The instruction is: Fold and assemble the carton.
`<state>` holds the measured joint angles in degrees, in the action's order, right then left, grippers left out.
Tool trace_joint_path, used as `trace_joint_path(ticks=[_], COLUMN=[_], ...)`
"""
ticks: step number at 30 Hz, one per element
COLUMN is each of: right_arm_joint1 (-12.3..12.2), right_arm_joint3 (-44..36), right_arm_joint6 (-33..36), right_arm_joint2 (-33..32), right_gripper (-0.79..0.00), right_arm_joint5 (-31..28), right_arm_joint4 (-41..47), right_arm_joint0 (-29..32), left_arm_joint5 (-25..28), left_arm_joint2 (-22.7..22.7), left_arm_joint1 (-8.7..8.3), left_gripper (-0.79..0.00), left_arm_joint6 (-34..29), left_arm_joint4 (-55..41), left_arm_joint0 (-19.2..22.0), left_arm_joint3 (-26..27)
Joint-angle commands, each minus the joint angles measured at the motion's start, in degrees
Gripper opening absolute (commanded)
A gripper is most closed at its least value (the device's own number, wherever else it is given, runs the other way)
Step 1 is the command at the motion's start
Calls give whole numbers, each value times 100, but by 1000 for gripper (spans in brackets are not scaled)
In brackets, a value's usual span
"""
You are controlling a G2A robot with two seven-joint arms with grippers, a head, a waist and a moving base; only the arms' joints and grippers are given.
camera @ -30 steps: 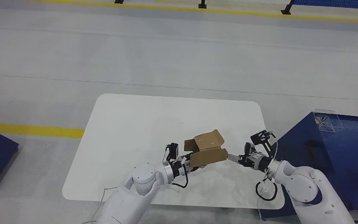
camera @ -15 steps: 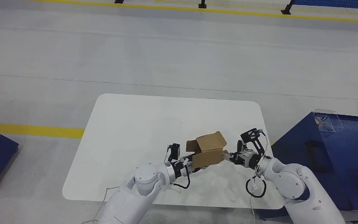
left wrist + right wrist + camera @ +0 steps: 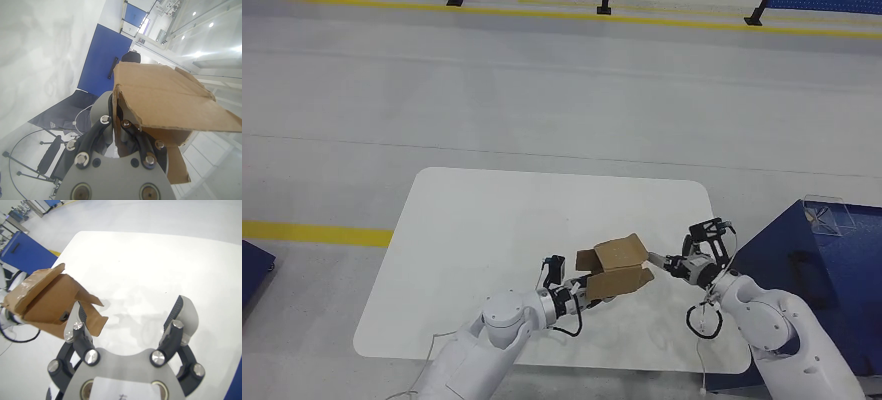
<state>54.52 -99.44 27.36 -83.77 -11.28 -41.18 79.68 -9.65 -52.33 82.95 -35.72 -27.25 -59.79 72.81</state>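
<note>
My left claw (image 3: 116, 121) pinches one end wall of the carton (image 3: 160, 98), fingers pressed onto the board from both sides. My right claw (image 3: 128, 313) is spread wide at the other end and grips nothing. One finger (image 3: 80, 311) lies just beside a loose flap (image 3: 95, 321); I cannot tell whether it touches. The other finger (image 3: 175, 311) stands well apart over bare desk (image 3: 141, 256).

From above, the carton (image 3: 617, 265) hangs between my left claw (image 3: 572, 293) and right claw (image 3: 674, 266), near the front edge of the desk (image 3: 492, 230). It seems raised off the surface.

I judge the step in hand to be turning this end flap inward. To do it well, I should keep the left pinch firm so the body does not twist. The right finger should push flat along the crease, not at the flap's corner, which would buckle. Closing the right claw on the flap would give more control than a one-sided nudge.

The carton is plain brown corrugated board, matt and fibrous, with ragged cut edges and scuffed pale patches on one panel. It is a half-formed, tilted box with several flaps splayed out. Such board folds cleanly on scored lines and kinks elsewhere. The desk is smooth, white and round-cornered.
</note>
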Motion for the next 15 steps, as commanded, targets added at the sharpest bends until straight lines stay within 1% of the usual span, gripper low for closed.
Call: trace_joint_path(ticks=[1,4,8,11,15], right_arm_joint1=[38,88,147,182,191], right_arm_joint3=[13,121,303,411,440], right_arm_joint6=[-402,-614,-721,-712,-739], right_arm_joint2=[185,422,750,926,926], right_gripper=[0,0,0,0,0], right_arm_joint5=[304,579,772,684,523], right_arm_joint4=[-437,-790,-1262,-1364,-1420], right_arm_joint0=[-36,-190,-388,-441,-384], left_arm_joint5=[2,22,35,43,55], left_arm_joint2=[24,62,54,20,-20], left_arm_joint1=[6,11,7,-2,-14], left_gripper=[-785,-785,-785,-785,-785], left_arm_joint6=[-10,-23,-22,-39,-45], left_arm_joint4=[15,64,90,80,79], left_arm_joint0=[15,15,-6,-29,-69], left_arm_joint3=[-18,-8,17,31,49])
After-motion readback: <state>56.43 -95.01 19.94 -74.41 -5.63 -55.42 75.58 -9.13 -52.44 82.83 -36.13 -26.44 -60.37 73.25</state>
